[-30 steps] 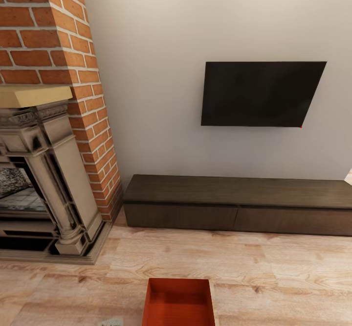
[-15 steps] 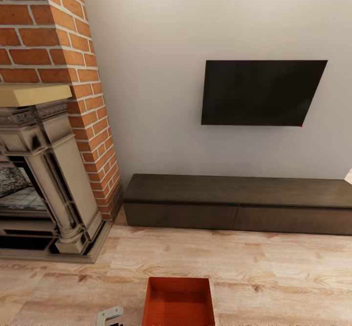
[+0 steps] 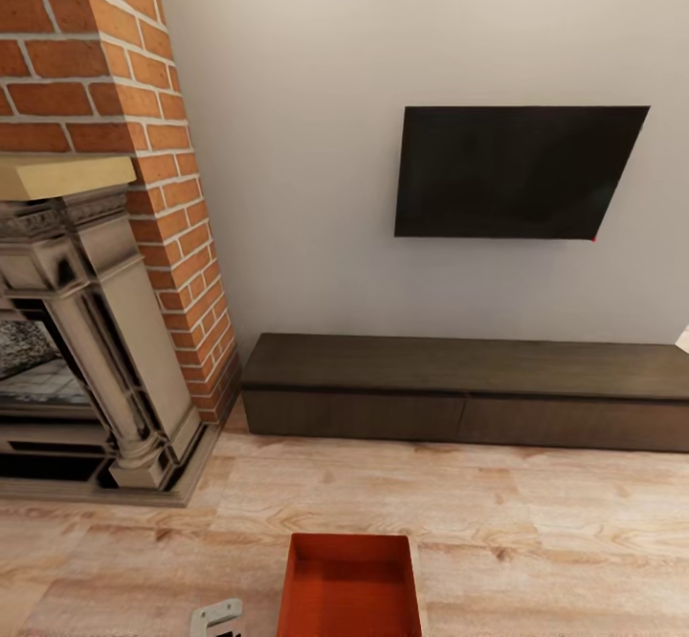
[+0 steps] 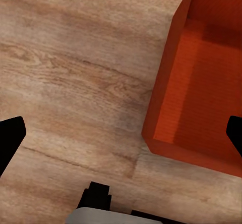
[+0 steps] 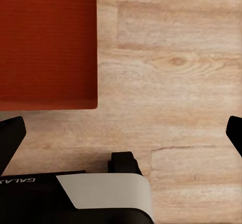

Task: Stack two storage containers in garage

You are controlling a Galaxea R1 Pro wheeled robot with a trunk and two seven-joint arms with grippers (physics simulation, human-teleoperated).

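Note:
One orange-red storage container [image 3: 349,584] sits on the light wood-plank living room floor, low in the head view, in front of the dark bench. My left gripper [image 4: 121,135] is open above the container [image 4: 201,82]; one fingertip [image 4: 10,138] shows over the planks and the other over the bin's ribbed bottom. My right gripper [image 5: 121,133] is open too, over bare planks beside the container [image 5: 48,42]. A grey part of my left arm [image 3: 215,618] shows just left of the bin. The other container and the garage are out of view.
A long low dark-wood bench [image 3: 459,384] runs along the white wall under a black TV [image 3: 517,173]. A red-brick fireplace [image 3: 96,235] with a stone surround stands at the left. Wood-plank floor [image 3: 536,513] lies between the bench and the container.
The head camera has shifted, so the TV sits higher in the picture and more of the container shows. The grey part of my left arm is still in view beside the bin.

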